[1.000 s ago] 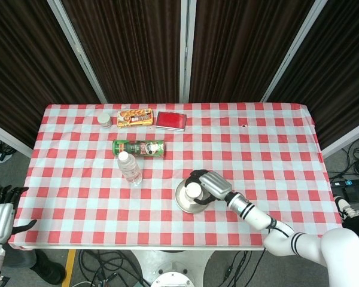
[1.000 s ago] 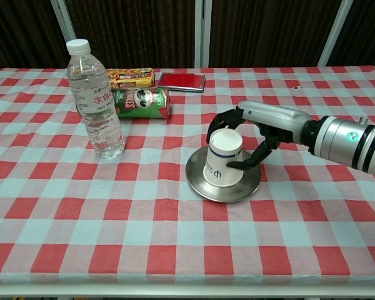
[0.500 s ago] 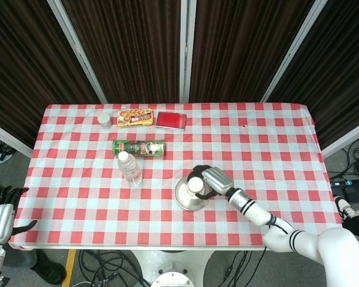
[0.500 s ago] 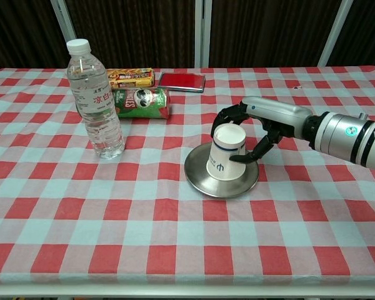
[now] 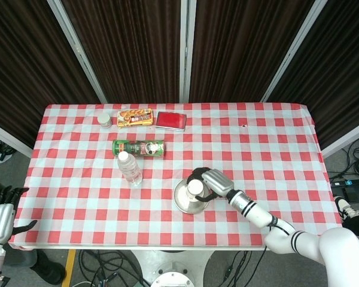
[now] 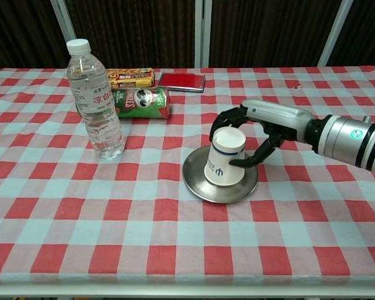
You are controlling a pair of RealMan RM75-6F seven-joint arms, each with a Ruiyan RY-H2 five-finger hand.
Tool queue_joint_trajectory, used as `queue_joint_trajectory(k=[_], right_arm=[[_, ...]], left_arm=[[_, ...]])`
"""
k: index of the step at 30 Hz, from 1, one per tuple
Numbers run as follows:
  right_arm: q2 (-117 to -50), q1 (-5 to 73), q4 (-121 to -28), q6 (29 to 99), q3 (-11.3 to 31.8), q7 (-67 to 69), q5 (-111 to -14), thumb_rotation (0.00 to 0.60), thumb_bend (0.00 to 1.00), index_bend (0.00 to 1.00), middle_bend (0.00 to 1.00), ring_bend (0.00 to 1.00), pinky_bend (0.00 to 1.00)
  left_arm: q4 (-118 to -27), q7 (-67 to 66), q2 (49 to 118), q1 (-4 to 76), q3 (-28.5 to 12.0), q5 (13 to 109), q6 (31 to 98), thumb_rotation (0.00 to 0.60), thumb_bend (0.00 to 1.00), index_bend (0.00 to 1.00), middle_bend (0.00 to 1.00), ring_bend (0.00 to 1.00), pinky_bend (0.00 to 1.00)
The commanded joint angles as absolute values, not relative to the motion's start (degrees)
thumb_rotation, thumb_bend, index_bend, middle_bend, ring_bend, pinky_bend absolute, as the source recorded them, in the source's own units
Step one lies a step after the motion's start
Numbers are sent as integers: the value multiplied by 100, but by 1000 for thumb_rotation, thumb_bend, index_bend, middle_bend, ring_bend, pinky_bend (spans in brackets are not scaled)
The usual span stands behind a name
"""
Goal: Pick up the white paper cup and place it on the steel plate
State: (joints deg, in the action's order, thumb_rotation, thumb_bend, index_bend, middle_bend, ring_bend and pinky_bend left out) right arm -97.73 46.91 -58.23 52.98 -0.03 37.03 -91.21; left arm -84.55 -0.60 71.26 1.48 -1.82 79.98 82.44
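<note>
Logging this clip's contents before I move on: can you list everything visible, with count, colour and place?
paper cup: 1, white, standing on the steel plate
steel plate: 1, silver, table centre
water bottle: 1, clear, upright, left of plate
chip can: 1, green, lying behind bottle
snack box: 1, yellow-red, far edge
flat case: 1, red, beside snack box
small jar: 1, pale, far left
tablecloth: 1, red-white check
right hand: grips the cup
left hand: off table, holds nothing
</note>
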Motion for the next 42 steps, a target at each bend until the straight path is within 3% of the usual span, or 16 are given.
queue_joint_trajectory(k=[1, 9, 16, 23, 25, 29, 37, 42], right_arm=[[-9946, 4789, -5524, 5191, 212, 3626, -8941, 600, 327, 517, 347, 182, 194], [-9563, 4562, -5849, 5794, 377, 3779, -8888, 600, 327, 499, 346, 182, 193], [-9552, 4465, -5350, 5114, 624, 3069, -8091, 600, 327, 396, 292, 130, 163], [-9547, 4388, -5326, 4845, 569, 2826, -7979, 600, 327, 65, 149, 22, 94], [-9385, 4301, -5542, 5038, 569, 2726, -8034, 600, 327, 8, 121, 12, 85], [-8754, 3935, -6343, 5724, 507, 2240, -8189, 600, 324, 0, 99, 0, 78], [-7133, 2349, -8413, 7555, 8, 143, -8024, 600, 322, 5, 140, 2, 76], [-6592, 1342, -9181, 8697, -359, -51, -8172, 600, 323, 38, 140, 2, 77]], left_arm=[[-8457, -52, 7120, 131, -178, 7988, 8255, 600, 69, 197, 190, 98, 85], [-8422, -17, 7126, 136, -187, 8040, 8288, 600, 69, 198, 190, 98, 85], [-8406, 21, 7143, 112, -168, 8083, 8331, 600, 69, 198, 191, 98, 85], [-8430, -6, 7135, 110, -165, 8115, 8354, 600, 69, 197, 191, 98, 85], [-8435, 4, 7130, 115, -171, 8119, 8353, 600, 69, 198, 191, 98, 85], [-8412, 21, 7141, 129, -180, 8139, 8353, 600, 69, 197, 191, 98, 85], [-8340, 41, 7220, 233, -234, 8183, 8294, 600, 69, 197, 191, 98, 85], [-8333, -16, 7298, 309, -257, 8264, 8297, 600, 68, 197, 191, 98, 85]])
